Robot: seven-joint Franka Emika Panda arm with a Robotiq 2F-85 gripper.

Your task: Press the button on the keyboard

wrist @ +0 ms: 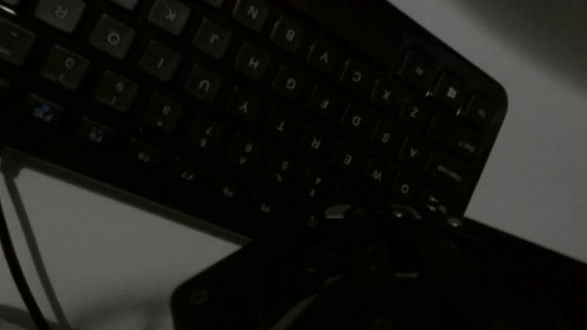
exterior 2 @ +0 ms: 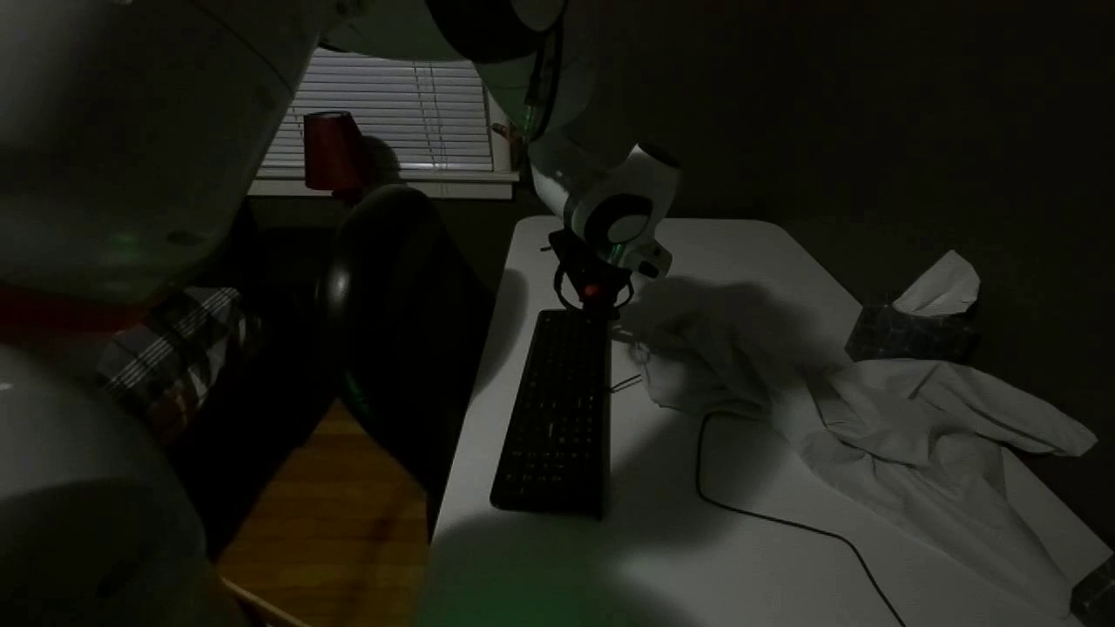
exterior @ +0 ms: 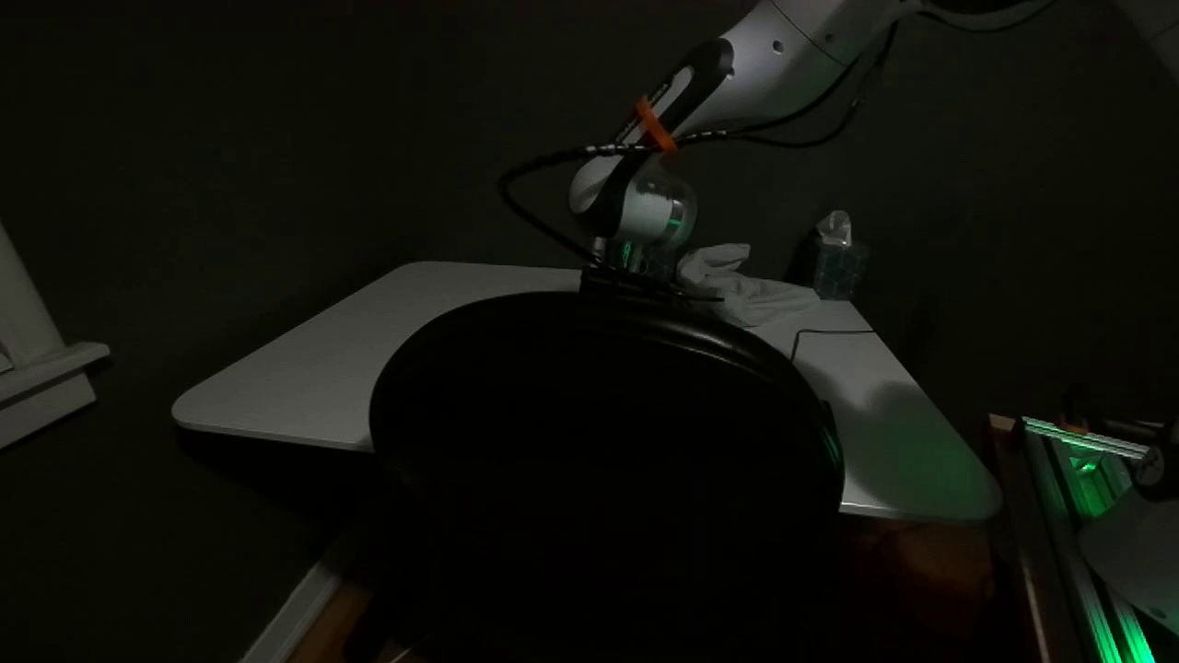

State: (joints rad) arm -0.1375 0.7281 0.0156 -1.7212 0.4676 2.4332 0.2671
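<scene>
A black keyboard (exterior 2: 557,418) lies lengthwise along the chair-side edge of the white table in an exterior view. In the wrist view the keyboard (wrist: 275,91) appears upside down, with its Ctrl and Tab end at the right. My gripper (exterior 2: 601,312) points down at the far end of the keyboard. In the wrist view the dark gripper (wrist: 370,208) covers the number keys beside Q and W. Its fingertips look shut together, with nothing seen between them. I cannot tell whether they touch a key. The chair hides the keyboard in an exterior view.
A dark chair (exterior: 599,460) stands against the white table (exterior: 304,368). A crumpled white cloth (exterior 2: 915,427) and a tissue box (exterior 2: 910,335) lie on the wall side. A thin black cable (exterior 2: 784,521) runs across the table. The room is very dark.
</scene>
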